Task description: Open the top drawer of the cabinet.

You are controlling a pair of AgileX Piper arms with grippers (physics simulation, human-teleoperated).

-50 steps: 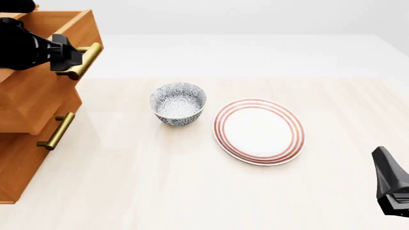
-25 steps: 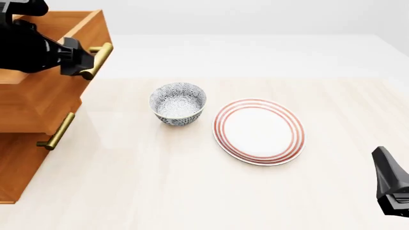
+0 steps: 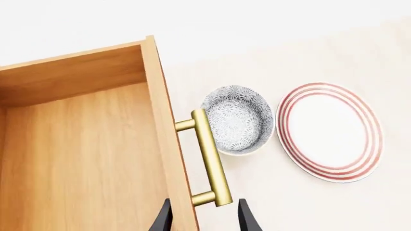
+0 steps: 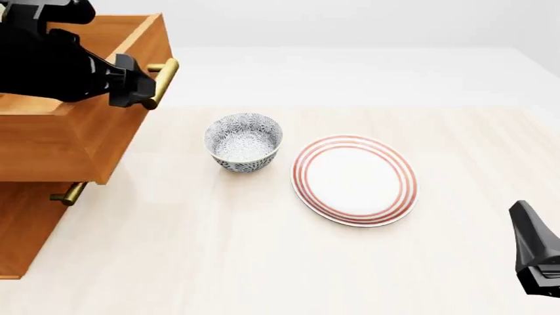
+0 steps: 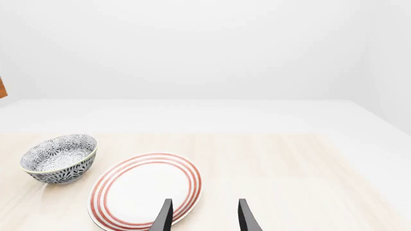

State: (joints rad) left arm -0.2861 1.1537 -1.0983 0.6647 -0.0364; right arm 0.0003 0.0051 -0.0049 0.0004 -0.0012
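Left wrist view gave us what the front view hid: the inside of the top drawer (image 3: pixel 83 159), bare wood floor and walls, and the full length of its brass handle (image 3: pixel 211 159) on two posts. There the left gripper (image 3: pixel 204 216) had its two fingertips (image 3: pixel 246 219) either side of the handle's near end, open. In the front view the left gripper (image 4: pixel 140 82) covered only a small part of that handle (image 4: pixel 164 80).

Front view alone showed us the cabinet (image 4: pixel 35 223) at the table's (image 4: pixel 262 262) left edge, the drawer (image 4: pixel 79 131) jutting well out over a lower handle (image 4: pixel 68 194).

Bowl (image 4: pixel 244 142) sat near mid-table, just beside the plate (image 4: pixel 355 179); they did not touch.

Right gripper (image 4: pixel 536 252) hung at the right front corner. In its wrist view, the right gripper (image 5: pixel 204 216) had fingers (image 5: pixel 163 217) spread, holding nothing, above the plate's (image 5: pixel 144 190) rim.
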